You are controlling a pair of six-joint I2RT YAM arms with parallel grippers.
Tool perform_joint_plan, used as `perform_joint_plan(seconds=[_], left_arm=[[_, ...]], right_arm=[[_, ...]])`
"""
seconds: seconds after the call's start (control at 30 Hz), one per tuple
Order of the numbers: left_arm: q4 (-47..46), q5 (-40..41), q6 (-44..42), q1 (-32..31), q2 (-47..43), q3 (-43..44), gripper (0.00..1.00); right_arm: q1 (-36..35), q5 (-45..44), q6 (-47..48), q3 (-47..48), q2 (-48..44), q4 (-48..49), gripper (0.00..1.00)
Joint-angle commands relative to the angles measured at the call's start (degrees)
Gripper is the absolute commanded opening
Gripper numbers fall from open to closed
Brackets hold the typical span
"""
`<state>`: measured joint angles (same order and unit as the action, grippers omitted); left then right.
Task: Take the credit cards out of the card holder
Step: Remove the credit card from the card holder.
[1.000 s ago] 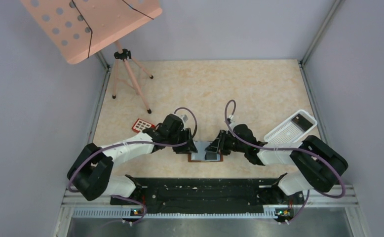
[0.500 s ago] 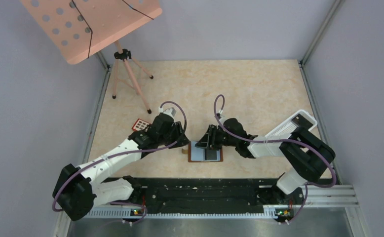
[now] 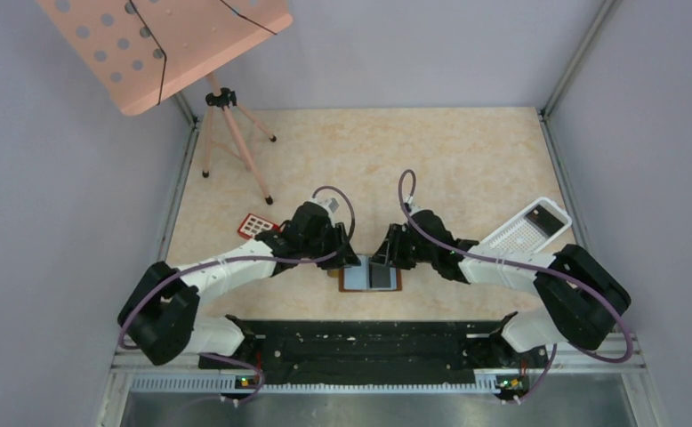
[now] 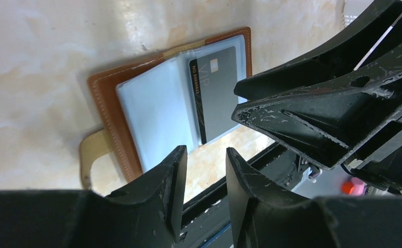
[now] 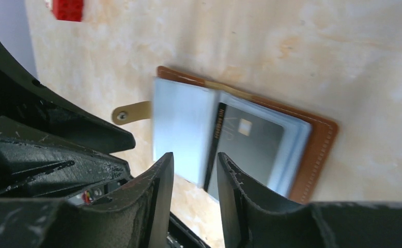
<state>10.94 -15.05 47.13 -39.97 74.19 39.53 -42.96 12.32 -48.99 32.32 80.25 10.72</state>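
The card holder [image 3: 371,276] lies open and flat on the table, brown outside [image 4: 105,98] with blue-grey sleeves inside. A dark credit card [image 4: 217,98] sits in its right-hand sleeve, also seen as the dark card [image 5: 250,144] in the right wrist view. My left gripper [image 3: 350,260] hovers at the holder's far left edge, jaws open and empty [image 4: 205,152]. Facing it, my right gripper [image 3: 382,258] hangs over the far right part, also open with nothing between its fingers [image 5: 194,156]. The holder's brown tab [image 5: 132,111] sticks out to one side.
A red keypad-like block [image 3: 257,224] lies left of the left gripper. A white perforated tray [image 3: 525,229] stands tilted at the right. A pink perforated music stand [image 3: 164,44] on a tripod [image 3: 236,142] occupies the far left. A black rail [image 3: 369,342] runs along the near edge.
Both grippers drew away to the left half a second ago and have now come back over the holder's far edge. The holder stays open in place.
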Motion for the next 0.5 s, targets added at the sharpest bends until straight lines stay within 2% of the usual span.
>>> perform_joint_plan(seconds=[0.0, 0.1, 0.27, 0.47], left_arm=[[-9.50, -5.71, 1.66, -0.94, 4.55, 0.22, 0.39], [-11.35, -3.99, 1.60, -1.41, 7.50, 0.24, 0.39], [-16.68, -3.00, 2.30, -1.43, 11.21, -1.08, 0.40], [-18.22, -1.54, 1.78, -1.52, 13.75, -2.15, 0.40]], right_arm=[[0.94, -4.05, 1.79, -0.07, -2.10, -5.14, 0.39], [1.10, -5.69, 1.76, -0.29, -1.99, -6.73, 0.41], [1.34, -7.79, 2.56, 0.19, -1.35, -8.37, 0.39], [1.48, -7.80, 2.65, -0.43, -0.75, -8.11, 0.38]])
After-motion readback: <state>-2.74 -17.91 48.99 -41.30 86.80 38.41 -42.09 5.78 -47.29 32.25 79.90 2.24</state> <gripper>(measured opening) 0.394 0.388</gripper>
